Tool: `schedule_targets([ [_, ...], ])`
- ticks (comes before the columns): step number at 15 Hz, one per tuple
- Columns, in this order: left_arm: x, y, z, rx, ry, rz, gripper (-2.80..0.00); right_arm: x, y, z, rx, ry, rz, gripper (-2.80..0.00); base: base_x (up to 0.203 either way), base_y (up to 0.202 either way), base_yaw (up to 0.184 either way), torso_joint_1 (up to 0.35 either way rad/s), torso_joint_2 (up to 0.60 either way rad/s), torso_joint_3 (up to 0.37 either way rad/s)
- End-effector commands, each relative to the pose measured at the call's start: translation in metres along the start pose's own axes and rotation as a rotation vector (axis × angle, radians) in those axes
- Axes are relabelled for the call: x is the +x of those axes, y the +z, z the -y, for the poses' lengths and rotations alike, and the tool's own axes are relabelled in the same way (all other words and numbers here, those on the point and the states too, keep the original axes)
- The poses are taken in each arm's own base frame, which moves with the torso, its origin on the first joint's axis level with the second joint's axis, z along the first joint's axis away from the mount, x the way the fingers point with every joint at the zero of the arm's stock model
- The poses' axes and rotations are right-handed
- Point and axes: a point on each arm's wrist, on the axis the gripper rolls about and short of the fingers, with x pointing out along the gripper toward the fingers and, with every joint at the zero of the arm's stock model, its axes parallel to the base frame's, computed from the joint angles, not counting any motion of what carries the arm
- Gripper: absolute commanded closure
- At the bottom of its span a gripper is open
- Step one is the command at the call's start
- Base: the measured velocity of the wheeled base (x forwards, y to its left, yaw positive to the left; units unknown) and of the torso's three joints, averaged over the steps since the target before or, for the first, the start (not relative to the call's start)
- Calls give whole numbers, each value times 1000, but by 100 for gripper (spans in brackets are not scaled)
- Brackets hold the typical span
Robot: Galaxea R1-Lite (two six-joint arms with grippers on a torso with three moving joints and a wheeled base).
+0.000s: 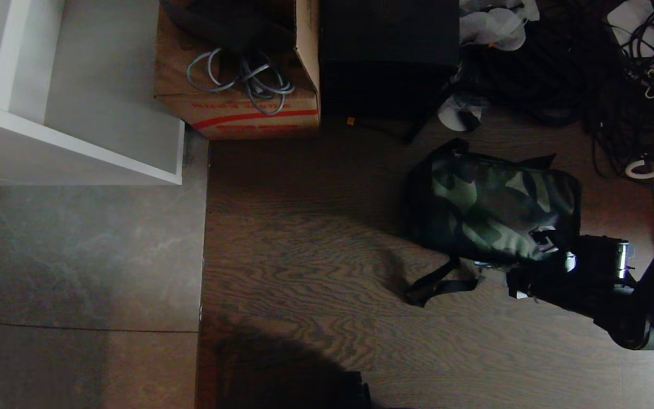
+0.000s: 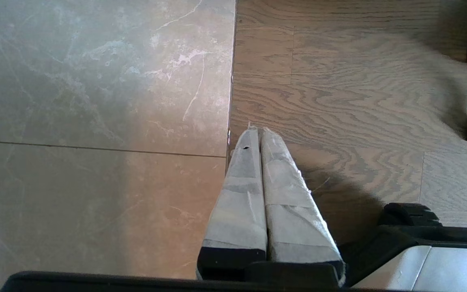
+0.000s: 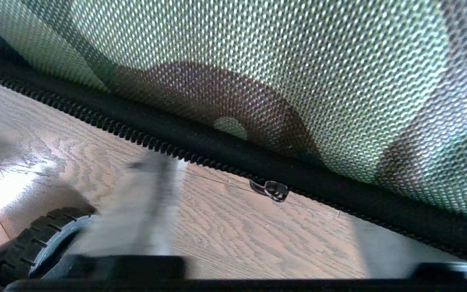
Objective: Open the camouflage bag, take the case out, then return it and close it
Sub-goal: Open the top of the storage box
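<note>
Camouflage bag (image 3: 282, 61) fills your right claw's (image 1: 537, 267) view; clench state unclear, so centre on the zipper pull (image 3: 272, 190) just ahead first.

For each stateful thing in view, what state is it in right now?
camouflage bag: lying on the wood floor, zipped shut
zipper pull: hanging free, ungrasped
right pincer: at the bag's near edge, holding nothing visible
left pincer: shut, empty, parked above the floor
cardboard box: open, cables inside
</note>
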Motion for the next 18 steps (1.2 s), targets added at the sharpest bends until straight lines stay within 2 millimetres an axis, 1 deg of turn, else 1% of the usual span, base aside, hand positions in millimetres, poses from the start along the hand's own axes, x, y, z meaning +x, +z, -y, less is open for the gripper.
schedule_targets([
  [1, 0, 0, 0, 0, 0, 0, 0, 1, 0, 1, -9, 2, 17, 0, 0, 0, 0, 0, 0, 0],
  [6, 0, 0, 0, 0, 0, -1, 0, 1, 5, 1, -38, -2, 61, 0, 0, 0, 0, 0, 0, 0],
  [8, 0, 0, 0, 0, 0, -1, 0, 0, -1, 1, -72, -3, 45, 0, 0, 0, 0, 0, 0, 0],
  [12, 0, 0, 0, 0, 0, -1, 0, -9, -6, 6, -74, -19, -8, 0, 0, 0, 0, 0, 0, 0],
  [13, 0, 0, 0, 0, 0, -1, 0, -13, -7, 8, -86, -18, -32, 0, 0, 0, 0, 0, 0, 0],
  [14, 0, 0, 0, 0, 0, -1, 0, -21, -10, 12, -85, 0, -91, 0, 0, 0, 0, 0, 0, 0],
  [16, 0, 0, 0, 0, 0, -1, 0, -37, -12, 22, -79, 30, -153, 0, 0, 0, 0, 0, 0, 0],
  [18, 0, 0, 0, 0, 0, -1, 0, -49, -14, 32, -60, 24, -187, 0, 0, 0, 0, 0, 0, 0],
])
